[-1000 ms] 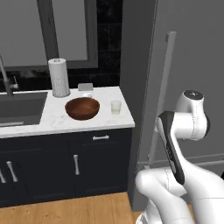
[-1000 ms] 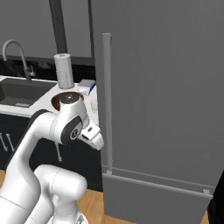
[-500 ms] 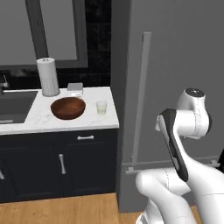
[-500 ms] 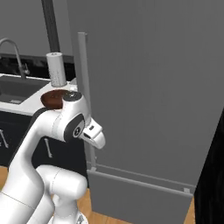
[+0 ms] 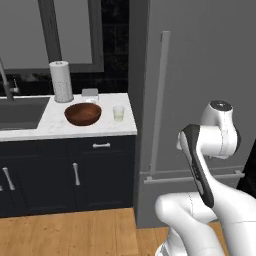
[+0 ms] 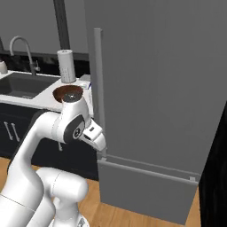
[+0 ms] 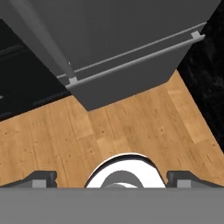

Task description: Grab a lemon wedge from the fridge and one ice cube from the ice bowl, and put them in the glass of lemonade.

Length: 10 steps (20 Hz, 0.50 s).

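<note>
The grey fridge (image 5: 200, 65) stands shut, its long bar handle (image 5: 161, 100) just right of the counter; the lemon wedge is hidden behind the door. On the white counter the reddish-brown ice bowl (image 5: 82, 114) sits left of the glass of lemonade (image 5: 118, 113). I cannot make out an ice cube in the bowl. My arm is folded in front of the fridge (image 6: 155, 88). The gripper (image 6: 99, 141) hangs near the handle's lower end (image 6: 100, 133), pointing down. In the hand view the gripper (image 7: 111, 177) is open over the wooden floor, with nothing between its fingertips (image 7: 41, 177).
A white paper-towel roll (image 5: 61, 81) and a small box (image 5: 90, 93) stand behind the bowl. The sink (image 5: 20, 112) with its faucet (image 6: 22, 44) lies to the left. Dark navy cabinets (image 5: 75, 175) run under the counter. A black wall (image 6: 215, 177) flanks the fridge's right side.
Everything looks smaller and higher in both base views, so the base has backed away from the fridge and counter. The arm keeps its folded pose and the gripper stays open.
</note>
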{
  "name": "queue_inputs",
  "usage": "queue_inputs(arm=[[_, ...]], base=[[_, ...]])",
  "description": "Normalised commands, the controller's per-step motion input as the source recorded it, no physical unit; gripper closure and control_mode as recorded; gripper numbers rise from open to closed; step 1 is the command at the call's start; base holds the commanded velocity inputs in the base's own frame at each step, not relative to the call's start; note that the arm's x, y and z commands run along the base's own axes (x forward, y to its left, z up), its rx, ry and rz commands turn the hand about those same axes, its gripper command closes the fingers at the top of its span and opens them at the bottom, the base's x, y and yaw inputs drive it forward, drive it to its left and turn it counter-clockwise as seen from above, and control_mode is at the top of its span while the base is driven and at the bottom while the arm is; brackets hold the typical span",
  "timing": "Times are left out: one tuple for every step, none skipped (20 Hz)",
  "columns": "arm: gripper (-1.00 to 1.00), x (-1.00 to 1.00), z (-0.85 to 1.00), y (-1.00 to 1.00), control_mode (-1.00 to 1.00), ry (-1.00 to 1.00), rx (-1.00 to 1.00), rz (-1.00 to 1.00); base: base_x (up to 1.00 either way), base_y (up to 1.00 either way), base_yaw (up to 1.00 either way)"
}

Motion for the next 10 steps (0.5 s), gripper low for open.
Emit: queue_inputs(arm=[[-1.0, 0.0, 0.0, 0.0, 1.0, 0.0, 0.0, 0.0], [-1.0, 0.0, 0.0, 0.0, 1.0, 0.0, 0.0, 0.0], [-1.0, 0.0, 0.0, 0.0, 1.0, 0.0, 0.0, 0.0], [-1.0, 0.0, 0.0, 0.0, 1.0, 0.0, 0.0, 0.0], [-1.0, 0.0, 0.0, 0.0, 1.0, 0.0, 0.0, 0.0], [-1.0, 0.0, 0.0, 0.0, 1.0, 0.0, 0.0, 0.0], [-1.0, 0.0, 0.0, 0.0, 1.0, 0.0, 0.0, 0.0], [-1.0, 0.0, 0.0, 0.0, 1.0, 0.0, 0.0, 0.0], [-1.0, 0.0, 0.0, 0.0, 1.0, 0.0, 0.0, 0.0], [-1.0, 0.0, 0.0, 0.0, 1.0, 0.0, 0.0, 0.0]], base=[[-0.56, 0.11, 0.0], [-0.56, 0.06, 0.0], [-0.51, 0.04, 0.0], [-0.45, 0.01, 0.0], [-0.44, 0.0, 0.0], [-0.4, 0.01, 0.0], [-0.33, 0.06, 0.0], [-0.29, 0.16, 0.0], [-0.24, 0.19, 0.0], [-0.25, 0.16, 0.0]])
